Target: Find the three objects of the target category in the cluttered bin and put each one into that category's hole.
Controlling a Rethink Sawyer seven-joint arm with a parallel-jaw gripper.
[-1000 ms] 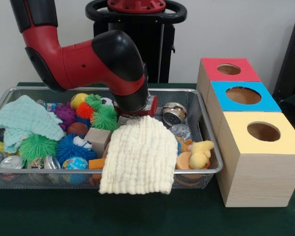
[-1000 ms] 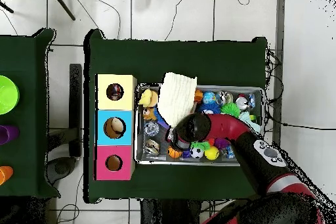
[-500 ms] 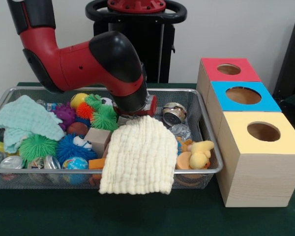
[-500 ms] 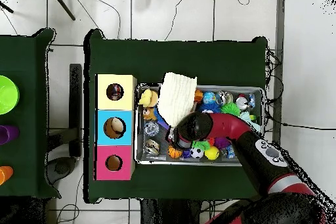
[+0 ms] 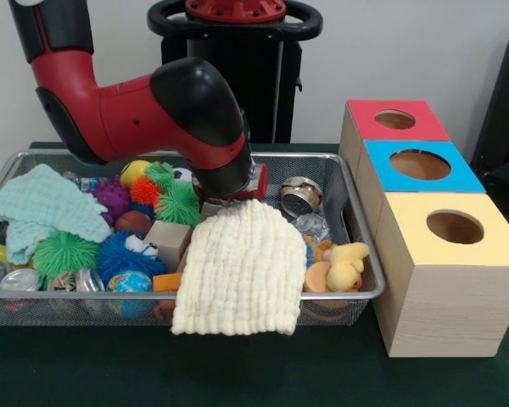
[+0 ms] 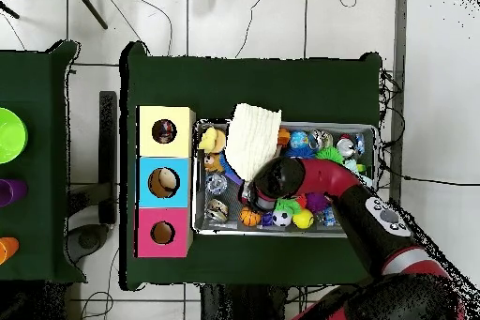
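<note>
Wire bin (image 5: 356, 292) crammed with toys, ribbed cream cloth (image 5: 239, 270) draped over rim, end effector (image 5: 229, 199) grip hidden.

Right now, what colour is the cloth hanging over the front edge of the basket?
Pale yellow, a waffle-textured cloth; the front view shows it best.

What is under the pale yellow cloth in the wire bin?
The yellow cloth drapes over the wire bin's front rim. An orange block pokes out beside it; anything beneath is covered.
</note>
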